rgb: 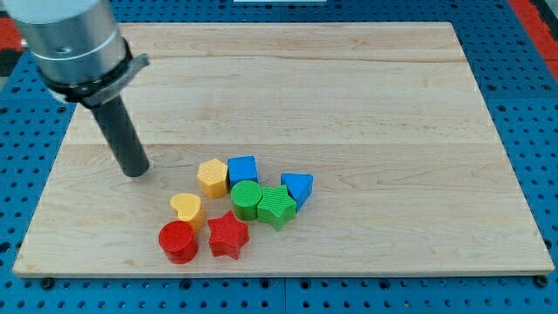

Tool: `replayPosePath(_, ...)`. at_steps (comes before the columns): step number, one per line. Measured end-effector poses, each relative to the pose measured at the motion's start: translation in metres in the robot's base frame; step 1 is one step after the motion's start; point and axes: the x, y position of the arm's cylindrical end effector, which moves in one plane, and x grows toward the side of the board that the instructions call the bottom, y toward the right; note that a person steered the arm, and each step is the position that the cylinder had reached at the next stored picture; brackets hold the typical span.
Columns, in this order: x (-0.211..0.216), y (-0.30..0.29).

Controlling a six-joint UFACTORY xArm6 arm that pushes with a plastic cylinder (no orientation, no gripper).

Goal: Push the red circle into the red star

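The red circle [178, 241] lies near the board's bottom edge, left of the middle. The red star [228, 235] lies just to its right, with a narrow gap between them. My tip [136, 171] rests on the board up and to the left of the red circle, well apart from every block.
A yellow heart [187, 208] sits just above the red circle. A yellow hexagon [213, 177], a blue block [242, 169], a green circle [247, 198], a green star [276, 207] and a blue triangle [297, 187] cluster above and right of the red star. The wooden board [366, 105] lies on blue pegboard.
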Motion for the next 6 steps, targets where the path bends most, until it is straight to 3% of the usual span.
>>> replayPosePath(3, 0.128, -0.025)
replayPosePath(4, 0.130, -0.014)
replayPosePath(6, 0.129, 0.093)
